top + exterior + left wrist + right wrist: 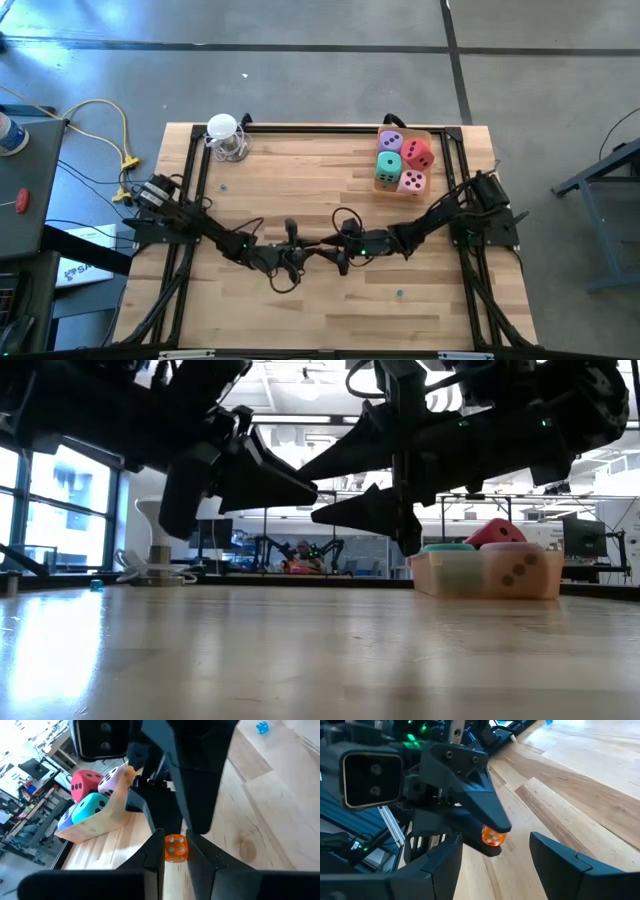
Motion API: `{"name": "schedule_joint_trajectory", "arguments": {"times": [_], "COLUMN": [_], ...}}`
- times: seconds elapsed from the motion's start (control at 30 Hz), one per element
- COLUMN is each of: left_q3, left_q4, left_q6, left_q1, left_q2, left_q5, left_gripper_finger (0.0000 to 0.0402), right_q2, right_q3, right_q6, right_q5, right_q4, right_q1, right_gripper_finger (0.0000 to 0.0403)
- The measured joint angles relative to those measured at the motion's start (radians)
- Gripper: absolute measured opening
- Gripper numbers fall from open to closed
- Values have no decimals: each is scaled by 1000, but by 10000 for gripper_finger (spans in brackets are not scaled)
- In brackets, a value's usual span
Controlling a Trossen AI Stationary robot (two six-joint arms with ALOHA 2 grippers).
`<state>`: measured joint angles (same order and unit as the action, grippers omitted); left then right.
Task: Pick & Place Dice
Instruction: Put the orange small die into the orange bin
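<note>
Dice (pixel 402 160), four big ones, sit in a tray (pixel 432 135) at the far right corner. We see the left gripper (pixel 175 857) clamping a small orange die (pixel 175 847); the right gripper (pixel 492 857) faces it, open.

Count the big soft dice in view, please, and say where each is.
4, all in the tray at the table's far right corner: purple die, red die, mint green die, pink die. None seems hidden.

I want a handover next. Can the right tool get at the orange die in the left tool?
Probably yes. The right tool is open and faces the orange die, which sticks out from the left tool's tips with nothing between them.
</note>
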<state>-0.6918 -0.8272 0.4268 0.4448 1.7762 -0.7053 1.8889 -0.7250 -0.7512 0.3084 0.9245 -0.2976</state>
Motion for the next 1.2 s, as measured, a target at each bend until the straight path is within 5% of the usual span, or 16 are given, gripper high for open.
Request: {"name": "schedule_joint_trajectory", "arguments": {"times": [0.67,1.2], "left_q3": [-1,-1], "left_q4": [0,-30], "left_q6": [-8,85], "left_q1": [-11,-20], "left_q2": [0,1], "left_q5": [33,-4], "left_gripper_finger": [51,52], "right_q2": [0,0], "right_q3": [-2,-2], "right_q6": [20,23], "right_q5": [-56,-72], "right_q4": [40,37], "right_q1": [38,40], "right_gripper_finger": [108,85]}}
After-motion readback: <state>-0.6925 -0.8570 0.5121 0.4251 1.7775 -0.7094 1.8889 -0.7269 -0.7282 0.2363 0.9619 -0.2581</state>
